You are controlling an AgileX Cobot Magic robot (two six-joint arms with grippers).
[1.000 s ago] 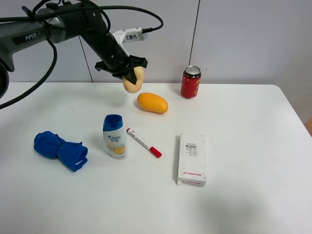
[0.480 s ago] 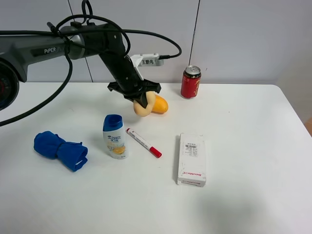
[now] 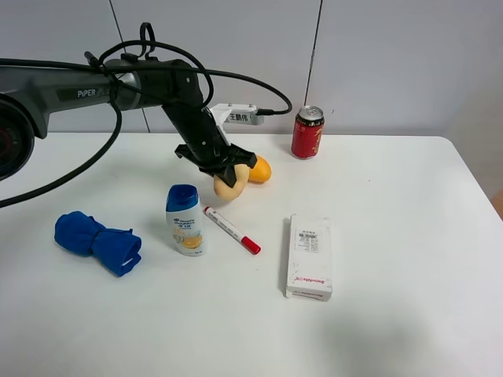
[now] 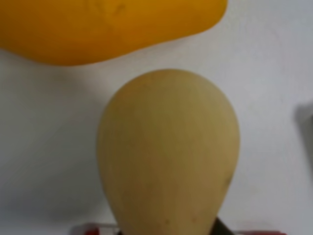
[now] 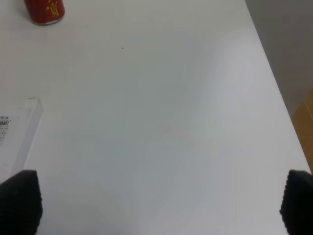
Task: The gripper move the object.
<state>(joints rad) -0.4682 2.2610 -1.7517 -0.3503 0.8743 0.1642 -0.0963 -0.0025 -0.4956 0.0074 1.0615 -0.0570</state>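
Small tan egg-shaped potato (image 3: 229, 183) pinched in the left black two-fingered claw (image 3: 227, 171), low over the white counter (image 3: 393, 204), contact unclear.

The potato hangs just beside the smooth orange-yellow mango (image 3: 259, 169). Setting it down here could nudge the mango into a roll, and the rounded skin could slip from the closed-in claw. The red-capped marker (image 3: 232, 229) lies near. The right claw (image 5: 159, 203) gapes wide, empty.
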